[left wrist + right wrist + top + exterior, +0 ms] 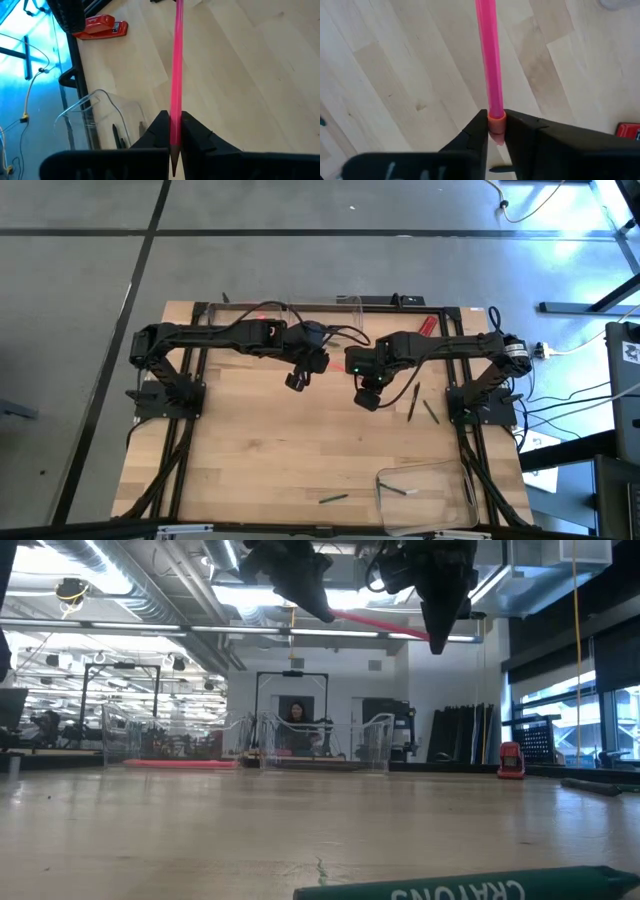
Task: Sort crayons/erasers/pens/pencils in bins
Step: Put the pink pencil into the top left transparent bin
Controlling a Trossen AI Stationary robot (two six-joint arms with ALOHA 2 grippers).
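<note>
Wooden table (250, 450), clear bin (430, 495) at its near-right corner. Above table centre, left gripper (172, 131) and right gripper (496, 131) both clench one pink pencil (378, 624): mid-handover, likely. Next, one should let go.

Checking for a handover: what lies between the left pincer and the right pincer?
A pink pencil bridges them, seen in the low view; the left pincer clamps its pointed end, the right pincer its eraser end.
</note>
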